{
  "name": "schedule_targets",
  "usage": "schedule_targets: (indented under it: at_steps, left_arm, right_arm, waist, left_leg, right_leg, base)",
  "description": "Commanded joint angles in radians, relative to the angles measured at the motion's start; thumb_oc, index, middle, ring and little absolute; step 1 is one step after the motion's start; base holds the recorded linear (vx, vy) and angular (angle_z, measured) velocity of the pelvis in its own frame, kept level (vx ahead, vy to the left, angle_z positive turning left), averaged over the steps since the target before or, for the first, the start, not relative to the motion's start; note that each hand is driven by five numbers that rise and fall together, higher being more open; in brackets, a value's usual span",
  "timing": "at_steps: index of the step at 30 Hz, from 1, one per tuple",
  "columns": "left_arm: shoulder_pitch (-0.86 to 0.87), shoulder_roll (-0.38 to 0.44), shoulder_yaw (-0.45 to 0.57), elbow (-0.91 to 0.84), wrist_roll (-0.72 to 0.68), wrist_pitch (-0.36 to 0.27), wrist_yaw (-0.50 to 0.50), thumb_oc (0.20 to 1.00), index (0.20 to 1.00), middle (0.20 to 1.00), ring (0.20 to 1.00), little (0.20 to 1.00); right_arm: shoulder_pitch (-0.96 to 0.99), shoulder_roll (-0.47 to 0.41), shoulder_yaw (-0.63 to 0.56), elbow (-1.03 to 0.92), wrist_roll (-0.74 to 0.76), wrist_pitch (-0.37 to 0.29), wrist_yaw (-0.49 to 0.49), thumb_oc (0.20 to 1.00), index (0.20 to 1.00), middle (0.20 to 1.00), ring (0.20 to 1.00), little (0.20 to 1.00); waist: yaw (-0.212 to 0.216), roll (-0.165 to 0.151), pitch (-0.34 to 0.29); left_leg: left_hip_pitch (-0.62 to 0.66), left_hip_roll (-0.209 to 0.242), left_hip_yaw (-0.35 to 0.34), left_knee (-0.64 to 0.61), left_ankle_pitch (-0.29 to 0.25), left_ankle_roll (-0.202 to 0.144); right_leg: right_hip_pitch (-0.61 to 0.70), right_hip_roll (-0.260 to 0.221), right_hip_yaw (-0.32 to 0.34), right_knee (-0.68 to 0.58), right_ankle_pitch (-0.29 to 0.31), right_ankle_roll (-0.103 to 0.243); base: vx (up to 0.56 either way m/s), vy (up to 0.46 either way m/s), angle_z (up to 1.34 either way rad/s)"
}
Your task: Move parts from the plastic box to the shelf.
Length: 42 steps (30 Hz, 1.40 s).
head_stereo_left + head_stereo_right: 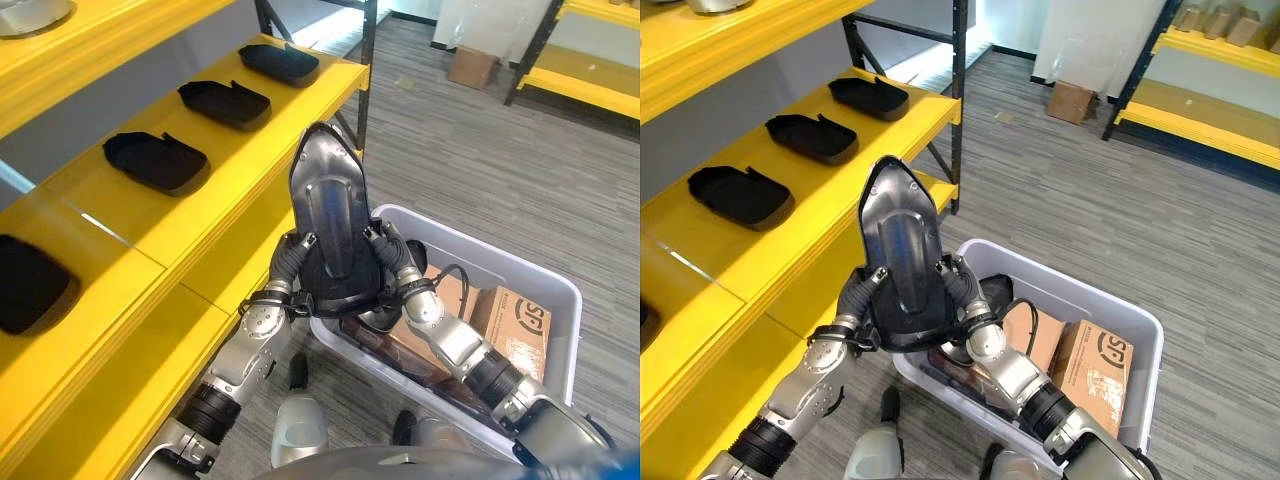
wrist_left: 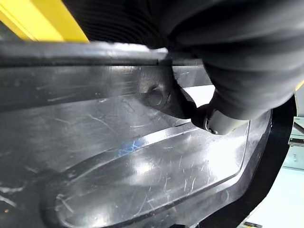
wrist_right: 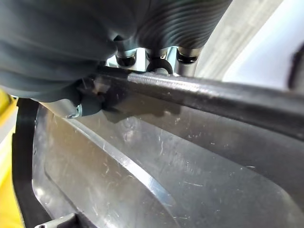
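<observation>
Glossy, scratched black plastic part (image 1: 330, 215), seemingly teardrop-shaped, gripped by left robot hand (image 1: 290, 258) and right robot hand (image 1: 392, 255).

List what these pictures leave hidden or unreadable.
- Box contents: the held part and right arm cover some of it in the eye views.
- Left hand fingers: behind the part.
- Leftmost shelf part: cut by the left eye view's edge.
</observation>
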Motion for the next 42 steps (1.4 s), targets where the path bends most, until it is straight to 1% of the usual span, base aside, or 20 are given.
schedule_targets:
  at_steps: [1, 4, 5, 7, 9, 11, 15, 18, 20, 22, 24, 26, 30, 31, 32, 35, 38, 39, 40, 42]
  left_arm:
    - [-0.102, -0.030, 0.065, -0.153, -0.076, -0.143, -0.094, 0.200, 0.200, 0.200, 0.200, 0.200]
    - [-0.085, -0.032, 0.070, -0.147, -0.078, -0.146, -0.097, 0.200, 0.200, 0.200, 0.200, 0.200]
    - [-0.074, -0.036, 0.067, -0.143, -0.082, -0.145, -0.113, 0.200, 0.200, 0.200, 0.200, 0.200]
    - [-0.067, -0.041, 0.059, -0.139, -0.080, -0.148, -0.128, 0.200, 0.200, 0.200, 0.200, 0.200]
    - [-0.060, -0.045, 0.052, -0.133, -0.076, -0.156, -0.147, 0.200, 0.200, 0.200, 0.200, 0.200]
    - [-0.051, -0.040, 0.048, -0.125, -0.076, -0.198, -0.160, 0.200, 0.200, 0.200, 0.200, 0.200]
    - [-0.059, -0.034, 0.047, -0.142, -0.083, -0.193, -0.123, 0.200, 0.200, 0.200, 0.200, 0.200]
    - [-0.086, -0.042, 0.041, -0.132, -0.076, -0.183, -0.097, 0.200, 0.200, 0.200, 0.200, 0.200]
    - [-0.099, -0.040, 0.046, -0.125, -0.082, -0.169, -0.094, 0.200, 0.200, 0.200, 0.200, 0.200]
    - [-0.103, -0.043, 0.047, -0.119, -0.079, -0.162, -0.086, 0.200, 0.200, 0.200, 0.200, 0.200]
    - [-0.096, -0.051, 0.044, -0.105, -0.077, -0.156, -0.100, 0.200, 0.200, 0.200, 0.200, 0.200]
    - [-0.091, -0.055, 0.041, -0.103, -0.071, -0.156, -0.098, 0.200, 0.200, 0.200, 0.200, 0.200]
    - [-0.068, -0.058, 0.034, -0.109, -0.046, -0.176, -0.094, 0.200, 0.200, 0.200, 0.200, 0.200]
    - [-0.068, -0.058, 0.035, -0.109, -0.045, -0.177, -0.092, 0.200, 0.200, 0.200, 0.200, 0.200]
    - [-0.067, -0.060, 0.038, -0.113, -0.042, -0.172, -0.095, 0.200, 0.200, 0.200, 0.200, 0.200]
    - [-0.066, -0.064, 0.040, -0.112, -0.038, -0.168, -0.105, 0.200, 0.200, 0.200, 0.200, 0.200]
    - [-0.069, -0.055, 0.031, -0.097, -0.064, -0.169, -0.113, 0.200, 0.200, 0.200, 0.200, 0.200]
    - [-0.064, -0.053, 0.028, -0.096, -0.067, -0.173, -0.117, 0.200, 0.200, 0.200, 0.200, 0.200]
    - [-0.045, -0.053, 0.024, -0.103, -0.064, -0.176, -0.126, 0.200, 0.200, 0.200, 0.200, 0.200]
    - [-0.038, -0.050, 0.016, -0.114, -0.069, -0.169, -0.118, 0.200, 0.200, 0.200, 0.200, 0.200]
  right_arm:
    - [-0.002, -0.012, -0.025, 0.021, 0.113, -0.025, 0.090, 0.200, 0.200, 0.200, 0.200, 0.200]
    - [0.005, -0.015, -0.022, 0.024, 0.121, -0.030, 0.102, 0.200, 0.200, 0.200, 0.200, 0.200]
    - [0.021, -0.019, -0.025, 0.015, 0.119, -0.033, 0.092, 0.200, 0.200, 0.200, 0.200, 0.200]
    - [0.035, -0.020, -0.024, 0.009, 0.124, -0.031, 0.080, 0.200, 0.200, 0.200, 0.200, 0.200]
    - [0.034, -0.014, -0.022, 0.022, 0.123, -0.045, 0.074, 0.200, 0.200, 0.200, 0.200, 0.200]
    - [0.022, -0.008, -0.020, 0.056, 0.104, -0.101, 0.087, 0.200, 0.200, 0.200, 0.200, 0.200]
    - [0.010, -0.017, -0.033, 0.048, 0.108, -0.115, 0.111, 0.200, 0.200, 0.200, 0.200, 0.200]
    - [0.000, -0.013, -0.029, 0.068, 0.127, -0.124, 0.098, 0.200, 0.200, 0.200, 0.200, 0.200]
    - [-0.003, -0.009, -0.031, 0.080, 0.138, -0.128, 0.099, 0.200, 0.200, 0.200, 0.200, 0.200]
    - [0.003, 0.001, -0.028, 0.084, 0.135, -0.148, 0.103, 0.200, 0.200, 0.200, 0.200, 0.200]
    - [0.023, 0.020, -0.018, 0.063, 0.130, -0.157, 0.066, 0.200, 0.200, 0.200, 0.200, 0.200]
    - [0.030, 0.024, -0.012, 0.057, 0.119, -0.161, 0.054, 0.200, 0.200, 0.200, 0.200, 0.200]
    - [0.064, 0.054, 0.023, 0.035, 0.072, -0.162, -0.022, 0.200, 0.200, 0.200, 0.200, 0.200]
    - [0.066, 0.055, 0.024, 0.034, 0.073, -0.160, -0.022, 0.200, 0.200, 0.200, 0.200, 0.200]
    - [0.067, 0.069, 0.025, 0.038, 0.066, -0.158, -0.040, 0.200, 0.200, 0.200, 0.200, 0.200]
    - [0.052, 0.086, 0.031, 0.042, 0.057, -0.145, -0.056, 0.200, 0.200, 0.200, 0.200, 0.200]
    - [0.063, 0.091, 0.039, 0.028, 0.044, -0.137, -0.059, 0.200, 0.200, 0.200, 0.200, 0.200]
    - [0.071, 0.089, 0.041, 0.021, 0.041, -0.137, -0.059, 0.200, 0.200, 0.200, 0.200, 0.200]
    - [0.083, 0.078, 0.046, 0.011, 0.038, -0.144, -0.059, 0.200, 0.200, 0.200, 0.200, 0.200]
    - [0.098, 0.056, 0.047, 0.003, 0.026, -0.165, -0.047, 0.200, 0.200, 0.200, 0.200, 0.200]
  waist:
    - [0.001, -0.064, -0.011]
    - [-0.001, -0.058, -0.008]
    - [-0.018, -0.052, -0.003]
    - [-0.036, -0.048, 0.000]
    - [-0.047, -0.048, 0.003]
    - [-0.062, -0.059, -0.006]
    - [-0.078, -0.075, -0.037]
    - [-0.083, -0.068, -0.062]
    - [-0.086, -0.064, -0.068]
    - [-0.085, -0.055, -0.077]
    - [-0.070, -0.045, -0.077]
    - [-0.062, -0.040, -0.077]
    - [-0.024, -0.023, -0.071]
    - [-0.022, -0.022, -0.070]
    - [-0.009, -0.019, -0.064]
    - [0.009, -0.012, -0.057]
    - [0.002, -0.009, -0.052]
    - [0.001, -0.010, -0.051]
    - [0.003, -0.014, -0.054]
    - [-0.001, -0.031, -0.052]
  left_leg:
    - [0.050, -0.072, 0.111, 0.049, -0.104, -0.235]
    - [0.049, -0.060, 0.119, 0.053, -0.099, -0.240]
    - [0.055, -0.039, 0.192, 0.059, -0.090, -0.246]
    - [0.059, -0.019, 0.267, 0.067, -0.076, -0.254]
    - [0.065, 0.001, 0.311, 0.096, -0.070, -0.260]
    - [0.111, 0.017, 0.367, 0.205, -0.165, -0.261]
    - [0.146, 0.046, 0.415, 0.374, -0.212, -0.250]
    - [0.173, 0.015, 0.417, 0.329, -0.233, -0.223]
    - [0.199, 0.012, 0.438, 0.297, -0.252, -0.211]
    - [0.218, -0.008, 0.440, 0.240, -0.260, -0.199]
    - [0.219, -0.035, 0.417, 0.169, -0.270, -0.176]
    - [0.223, -0.046, 0.407, 0.138, -0.260, -0.172]
    - [0.239, -0.101, 0.365, 0.023, -0.224, -0.146]
    - [0.239, -0.105, 0.364, 0.017, -0.223, -0.145]
    - [0.241, -0.127, 0.360, -0.012, -0.220, -0.134]
    - [0.246, -0.147, 0.373, -0.040, -0.208, -0.130]
    - [0.219, -0.171, 0.334, -0.044, -0.197, -0.133]
    - [0.217, -0.173, 0.327, -0.045, -0.194, -0.134]
    - [0.215, -0.173, 0.322, -0.061, -0.171, -0.141]
    - [0.179, -0.176, 0.322, -0.058, -0.148, -0.156]
  right_leg:
    - [0.074, -0.097, -0.031, -0.218, 0.121, 0.076]
    - [0.080, -0.106, -0.044, -0.223, 0.123, 0.074]
    - [0.088, -0.119, -0.079, -0.239, 0.136, 0.077]
    - [0.092, -0.130, -0.111, -0.258, 0.156, 0.084]
    - [0.097, -0.142, -0.135, -0.269, 0.165, 0.087]
    - [0.100, -0.160, -0.161, -0.278, 0.149, 0.080]
    - [0.080, -0.156, -0.176, -0.249, 0.123, 0.048]
    - [0.063, -0.153, -0.189, -0.209, 0.097, 0.047]
    - [0.060, -0.161, -0.207, -0.187, 0.085, 0.050]
    - [0.058, -0.178, -0.222, -0.170, 0.086, 0.068]
    - [0.064, -0.216, -0.230, -0.146, 0.095, 0.109]
    - [0.066, -0.233, -0.235, -0.140, 0.102, 0.127]
    - [0.066, -0.333, -0.253, -0.154, 0.181, 0.226]
    - [0.066, -0.337, -0.253, -0.156, 0.186, 0.229]
    - [0.051, -0.374, -0.269, -0.158, 0.219, 0.245]
    - [0.044, -0.400, -0.303, -0.155, 0.243, 0.256]
    - [0.039, -0.323, -0.233, -0.119, 0.174, 0.237]
    - [0.042, -0.311, -0.221, -0.118, 0.167, 0.233]
    - [0.061, -0.267, -0.214, -0.132, 0.152, 0.220]
    - [0.086, -0.173, -0.180, -0.209, 0.171, 0.175]
  base:
    - [-0.10, -0.091, 0.83]
    - [-0.08, -0.044, 0.48]
    - [-0.14, -0.025, 0.60]
    - [-0.16, -0.015, 0.99]
    - [-0.21, 0.005, 1.35]
    - [-0.25, 0.097, 0.90]
    - [-0.16, 0.225, 0.51]
    - [-0.11, 0.406, 0.52]
    - [-0.06, 0.440, 1.06]
    - [-0.07, 0.547, 1.10]
    - [-0.09, 0.655, 0.76]
    - [-0.07, 0.402, 0.48]
    - [-0.11, 0.454, 0.38]
    - [-0.17, 0.413, 0.45]
    - [-0.11, 0.279, 0.36]
    - [-0.10, 0.308, 0.19]
    - [0.00, 0.180, 0.23]
    - [0.07, 0.087, 0.45]
    - [0.02, 0.058, 0.59]
    - [0.10, 0.023, 0.36]
